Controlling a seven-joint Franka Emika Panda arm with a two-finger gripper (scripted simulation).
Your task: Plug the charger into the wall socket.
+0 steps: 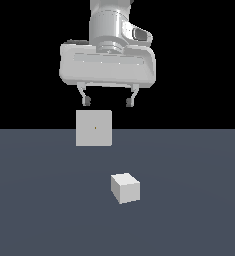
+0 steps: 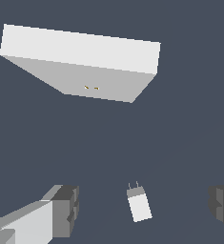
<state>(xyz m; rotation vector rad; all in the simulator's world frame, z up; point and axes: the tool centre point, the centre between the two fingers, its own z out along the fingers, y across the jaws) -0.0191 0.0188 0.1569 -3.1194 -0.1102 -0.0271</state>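
The charger (image 1: 125,188) is a small white cube lying on the grey floor, in front of the wall socket and a little to the exterior view's right of it. In the wrist view the charger (image 2: 139,206) shows two thin prongs at one end. The wall socket (image 1: 94,128) is an upright white square panel with a tiny dark dot at its centre; the wrist view shows it (image 2: 85,66) with two small marks. My gripper (image 1: 108,102) hangs open and empty, high above both. In the wrist view the gripper (image 2: 144,206) has the charger between its spread fingers, far below.
The grey floor (image 1: 39,210) spreads around both objects, with black background behind.
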